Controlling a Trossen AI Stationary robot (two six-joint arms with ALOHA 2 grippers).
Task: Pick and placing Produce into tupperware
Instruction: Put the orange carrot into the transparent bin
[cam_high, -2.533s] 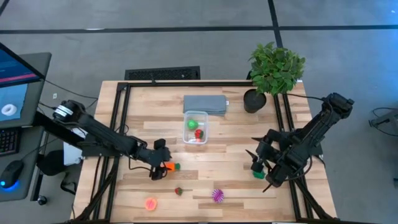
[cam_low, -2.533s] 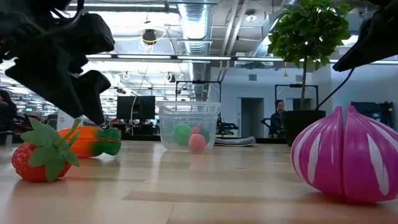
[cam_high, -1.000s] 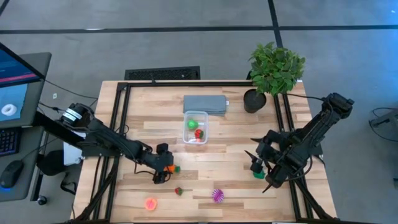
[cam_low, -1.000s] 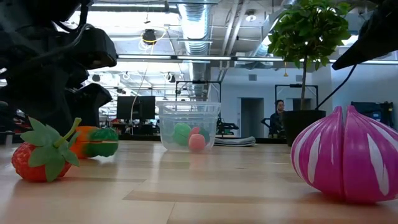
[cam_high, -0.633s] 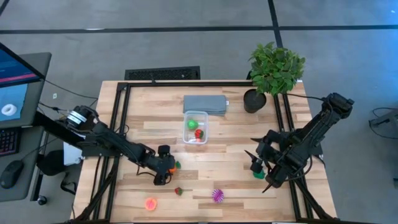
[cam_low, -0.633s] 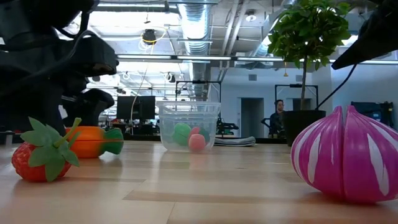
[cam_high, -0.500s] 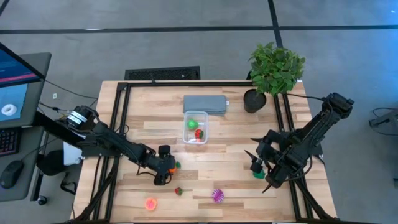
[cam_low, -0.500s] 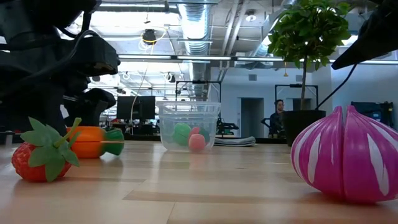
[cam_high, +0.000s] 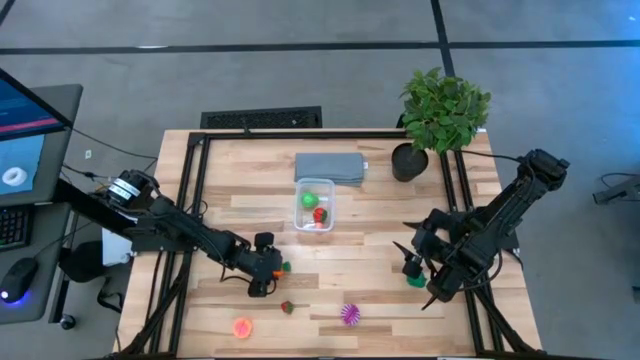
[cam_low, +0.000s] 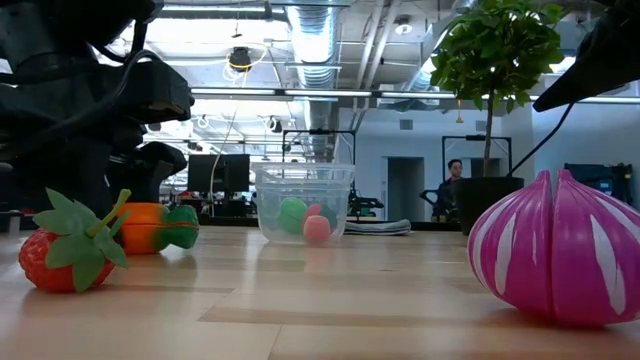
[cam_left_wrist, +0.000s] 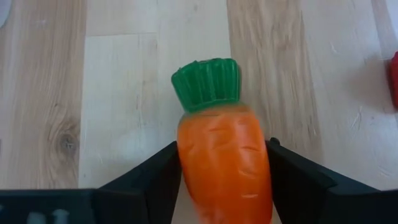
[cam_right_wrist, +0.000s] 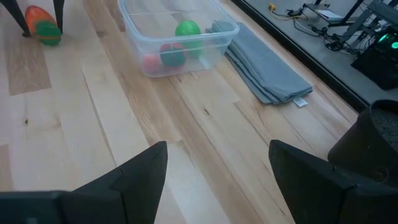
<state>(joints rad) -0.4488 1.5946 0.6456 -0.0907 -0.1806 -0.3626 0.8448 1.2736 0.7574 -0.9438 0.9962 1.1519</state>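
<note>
Item, front of table: your left arm reached low across the boards from the left edge, its left gripper down at the table surface with a dark finger pressed to each flank of the orange carrot, so the fingers were narrowed onto it and gripping. The carrot lay on the wood left of centre, long axis along the gripper's reach, green top pointing away from the wrist and toward the table's middle. Item, nearer the front edge: a strawberry, a pink piece and the spiky purple ball, all loose on the wood and apart from one another. Item, right side: your right arm was folded over the table with the right gripper hovering above a green piece, fingers set moderately apart and holding nothing. Item, centre, farther back: the clear tupperware, upright, containing green and red produce. Item, behind it: a folded grey pad, just beyond the tub. Item, far right corner: a potted plant.
</note>
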